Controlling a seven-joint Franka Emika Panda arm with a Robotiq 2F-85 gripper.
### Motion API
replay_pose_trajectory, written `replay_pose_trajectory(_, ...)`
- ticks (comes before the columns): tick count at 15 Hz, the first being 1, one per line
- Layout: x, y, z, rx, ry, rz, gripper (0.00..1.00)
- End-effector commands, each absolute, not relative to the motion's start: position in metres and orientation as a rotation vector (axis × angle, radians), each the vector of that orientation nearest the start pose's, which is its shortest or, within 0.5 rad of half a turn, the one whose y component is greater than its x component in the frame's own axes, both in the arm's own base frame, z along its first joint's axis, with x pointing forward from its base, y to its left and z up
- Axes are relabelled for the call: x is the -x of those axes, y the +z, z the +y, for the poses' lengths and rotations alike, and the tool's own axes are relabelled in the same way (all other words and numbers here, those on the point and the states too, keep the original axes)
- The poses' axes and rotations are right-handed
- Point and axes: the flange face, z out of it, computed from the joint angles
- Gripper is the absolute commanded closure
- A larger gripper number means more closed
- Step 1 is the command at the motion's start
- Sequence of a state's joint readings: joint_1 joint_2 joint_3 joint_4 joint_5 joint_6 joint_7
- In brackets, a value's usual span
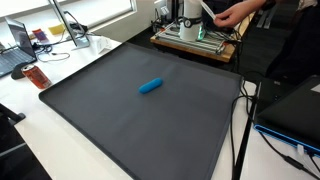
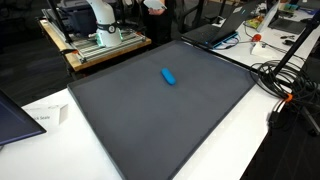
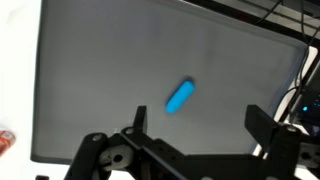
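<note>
in the wrist view the gripper comes in from the bottom edge of the frame, and its dark body fills the lower strip. its two fingers stand far apart, one left of centre and one near the right edge. the jaws are wide and hold nothing; only mat shows between them. the blue cylinder lies just above that gap, a little left of its middle, tilted so that its upper end leans to the right. it touches neither finger.

the cylinder rests on a dark grey mat that covers most of the wrist view. in both exterior views it lies alone near the middle of the mat. in an exterior view the blue cylinder sits slightly left of the frame's centre, and the dark grey mat spreads down to the bottom edge. in an exterior view the blue cylinder sits just above centre, on the dark grey mat.

the arm's white base stands on a wooden stand beyond the mat's far edge, at the upper left of that frame. black cables run down the right side of the mat. a sheet of paper lies on the white table at the left.
</note>
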State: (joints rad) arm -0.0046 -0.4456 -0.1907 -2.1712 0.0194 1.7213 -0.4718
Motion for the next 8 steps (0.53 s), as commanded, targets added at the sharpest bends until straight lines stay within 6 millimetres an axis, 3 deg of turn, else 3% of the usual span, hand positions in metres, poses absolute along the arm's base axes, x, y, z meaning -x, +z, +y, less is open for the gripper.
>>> replay_pose_trajectory(1, -0.427, 0.568, -0.063, 2.875, -0.186, -0.625, 0.0)
replay_pose_trajectory(6, -0.44, 0.562, -0.018, 2.652, -0.31, -0.838, 0.0)
replay_pose_trajectory(8, -0.432, 0.559, -0.015, 2.563, -0.333, -0.921, 0.0)
